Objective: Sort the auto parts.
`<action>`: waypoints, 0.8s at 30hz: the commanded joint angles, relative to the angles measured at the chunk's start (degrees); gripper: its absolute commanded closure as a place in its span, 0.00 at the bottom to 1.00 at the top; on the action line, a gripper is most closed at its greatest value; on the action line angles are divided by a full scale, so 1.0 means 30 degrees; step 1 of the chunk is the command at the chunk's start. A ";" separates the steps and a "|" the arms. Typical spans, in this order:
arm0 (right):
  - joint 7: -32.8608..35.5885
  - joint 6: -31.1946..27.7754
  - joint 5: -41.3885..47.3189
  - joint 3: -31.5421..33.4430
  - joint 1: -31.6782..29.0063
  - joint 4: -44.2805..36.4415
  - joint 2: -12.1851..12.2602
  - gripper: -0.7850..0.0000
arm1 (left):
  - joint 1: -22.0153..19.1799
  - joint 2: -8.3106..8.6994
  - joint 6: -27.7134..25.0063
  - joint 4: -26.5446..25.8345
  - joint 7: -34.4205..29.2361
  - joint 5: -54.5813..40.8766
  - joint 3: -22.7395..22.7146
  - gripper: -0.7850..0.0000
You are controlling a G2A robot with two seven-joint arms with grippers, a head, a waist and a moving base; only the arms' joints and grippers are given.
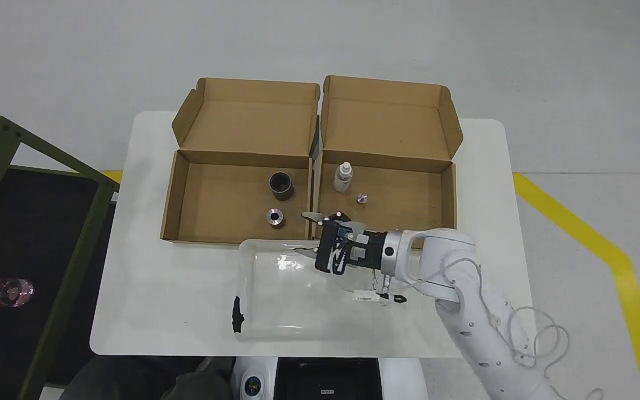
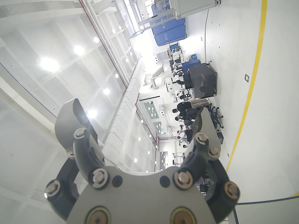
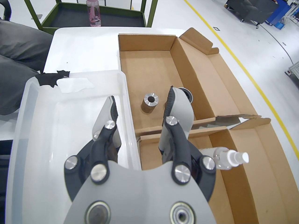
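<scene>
1. Right gripper (image 3: 142, 95) released: fingers (image 3: 178, 108) spread apart and gripping nothing, held well above the place where the clear bin meets the two boxes.
2. Under one finger, the clear bin (image 3: 21, 122), standing on the white desk (image 3: 81, 36). Torn black patch (image 3: 51, 79) on the bin corner well beyond the fingertips.
3. Under and beyond the other finger, the first cardboard box (image 3: 144, 45), with its lid folded open.
4. Inside this box, just ahead of the gap between the fingertips, a small metal cylinder (image 3: 150, 103). Upright, shiny end face up, dark hole in the middle, not touched by either finger.
5. In the same box, a dark hollow part (image 1: 281, 184), near the cylinder but apart from it and partly hidden behind one fingertip in the right wrist view.
6. Beside the base of the fingers, the second cardboard box (image 3: 257, 164), also open and touching the first box wall to wall.
7. Inside the second box, a white spray bottle (image 3: 224, 158), close to the knuckle of one finger. Standing upright. Near the bottle, a small metal part (image 1: 362, 197).
8. Left gripper (image 2: 139, 106) also released, fingers wide apart and gripping nothing, pointing nearly level across the room, tilted slightly up, away from the desk.
9. Far beyond the right fingertips, past the desk edge, a green cart (image 3: 149, 5) with a pink water bottle (image 3: 93, 8) standing on it.
</scene>
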 commanded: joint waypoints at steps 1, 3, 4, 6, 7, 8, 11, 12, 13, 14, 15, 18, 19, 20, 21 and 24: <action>-0.0585 0.0240 -0.0471 0.0615 -0.0901 -0.0402 0.0166 0.52 | 0.0000 0.0000 0.0000 0.0000 0.0000 0.0000 0.0000 0.00; -0.1349 0.0478 -0.0888 0.1300 -0.1718 -0.0720 0.0325 0.51 | 0.0000 0.0000 0.0000 0.0000 0.0000 0.0000 0.0000 0.00; -0.1684 0.0496 -0.1129 0.1640 -0.2107 -0.0901 0.0410 0.51 | 0.0000 0.0000 0.0000 0.0000 0.0000 0.0000 0.0000 0.00; -0.2567 0.0621 -0.1523 0.2417 -0.2840 -0.1265 0.0570 0.51 | 0.0000 0.0000 0.0000 0.0000 0.0000 0.0000 0.0000 0.00; -0.2935 0.0697 -0.1730 0.2846 -0.3227 -0.1404 0.0653 0.51 | 0.0000 0.0000 0.0000 0.0000 0.0000 0.0000 0.0000 0.00; -0.3325 0.0786 -0.1831 0.3264 -0.3617 -0.1525 0.0728 0.48 | 0.0000 0.0000 0.0000 0.0000 0.0000 0.0000 0.0000 0.00; -0.4313 0.1088 -0.2363 0.4439 -0.4668 -0.1949 0.0938 0.36 | 0.0000 0.0000 0.0000 0.0000 0.0000 0.0000 0.0000 0.00; -0.4623 0.1193 -0.2502 0.4783 -0.4995 -0.2063 0.0998 0.34 | 0.0000 0.0000 0.0000 0.0000 0.0000 0.0000 0.0000 0.00; -0.4859 0.1193 -0.2677 0.5080 -0.5292 -0.2152 0.1060 0.32 | 0.0000 0.0000 0.0000 0.0000 0.0000 0.0000 0.0000 0.00; -0.5084 0.1202 -0.2823 0.5367 -0.5554 -0.2238 0.1118 0.29 | 0.0000 0.0000 0.0000 0.0000 0.0000 0.0000 0.0000 0.00; -0.5311 0.1297 -0.2991 0.5686 -0.5794 -0.2302 0.1173 0.27 | 0.0000 0.0000 0.0000 0.0000 0.0000 0.0000 0.0000 0.00; -0.6065 0.1785 -0.3293 0.6665 -0.6498 -0.2465 0.1312 0.26 | 0.0000 0.0000 0.0000 0.0000 0.0000 0.0000 0.0000 0.00; -0.6329 0.2216 -0.3468 0.7045 -0.6757 -0.2556 0.1347 0.27 | 0.0000 0.0000 0.0000 0.0000 0.0000 0.0000 0.0000 0.00; -0.6568 0.2676 -0.3542 0.7412 -0.7086 -0.2566 0.1375 0.25 | 0.0000 0.0000 0.0000 0.0000 0.0000 0.0000 0.0000 0.00; -0.6765 0.2865 -0.3592 0.7693 -0.7403 -0.2604 0.1409 0.24 | 0.0000 0.0000 0.0000 0.0000 0.0000 0.0000 0.0000 0.00; -0.7085 0.3657 -0.3499 0.8689 -0.8325 -0.2614 0.1488 0.26 | 0.0000 0.0000 0.0000 0.0000 0.0000 0.0000 0.0000 0.00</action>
